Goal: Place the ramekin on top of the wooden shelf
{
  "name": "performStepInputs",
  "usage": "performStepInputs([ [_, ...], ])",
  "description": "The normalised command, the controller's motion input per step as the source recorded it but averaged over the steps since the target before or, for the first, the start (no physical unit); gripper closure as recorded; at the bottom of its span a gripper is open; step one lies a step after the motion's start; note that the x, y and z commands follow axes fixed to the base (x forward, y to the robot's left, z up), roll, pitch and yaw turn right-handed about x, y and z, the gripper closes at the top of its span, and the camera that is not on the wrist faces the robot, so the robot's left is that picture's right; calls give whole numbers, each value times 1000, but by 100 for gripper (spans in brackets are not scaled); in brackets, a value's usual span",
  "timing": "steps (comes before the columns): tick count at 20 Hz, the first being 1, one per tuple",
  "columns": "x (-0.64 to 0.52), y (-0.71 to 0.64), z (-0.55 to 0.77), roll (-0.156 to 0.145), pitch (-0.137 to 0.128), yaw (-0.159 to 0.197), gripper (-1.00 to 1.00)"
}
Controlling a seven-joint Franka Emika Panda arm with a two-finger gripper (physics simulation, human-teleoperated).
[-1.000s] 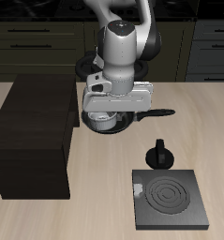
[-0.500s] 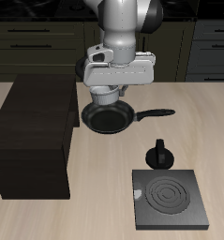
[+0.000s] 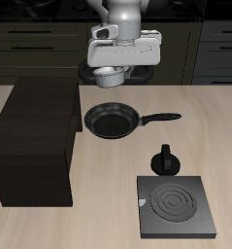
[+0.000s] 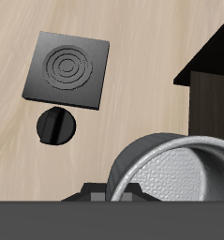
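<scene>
Since a second ago the gripper [image 3: 112,74] rises a good way: then it sat low over the black frying pan [image 3: 112,121], hiding most of it, and now it hangs high above the table with the whole pan in plain sight beneath. The ramekin [image 3: 111,77] travels up with it, so the lift off the pan area looks finished. The claw is closed to a narrow gap on the ramekin, pinching its wall; in the wrist view the ribbed grey cup [image 4: 179,173] fills the space right under the fingers, with one rim edge caught between them, though the exact contact points are partly hidden by the gripper body. Nothing else on the table shifts: the black stove knob [image 3: 166,160] sits between the pan and the flat stove burner plate [image 3: 176,207], both nearer the table's front edge. The wooden shelf [image 3: 38,136] stands just beside the pan, and its flat top appears bare. Judging by height, the ramekin now looks clear of the shelf's top, so the remaining work is a sideways carry over that top, a lowering and a release. The risk I would watch is the one-sided pinch letting the cup tilt or slip during the traverse.
</scene>
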Motion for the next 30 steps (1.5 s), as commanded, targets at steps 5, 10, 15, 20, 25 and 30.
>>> performStepInputs([
  [5,-3,-141,85,-7,10,-8,100],
  [10,-38,-245,159,-26,-8,-5,100],
  [15,-87,-365,257,-36,-29,1,100],
  [20,-8,-393,205,-1,21,-22,100],
  [25,-53,-434,244,-12,-5,23,100],
  [30,-31,-308,187,-9,-7,-5,100],
])
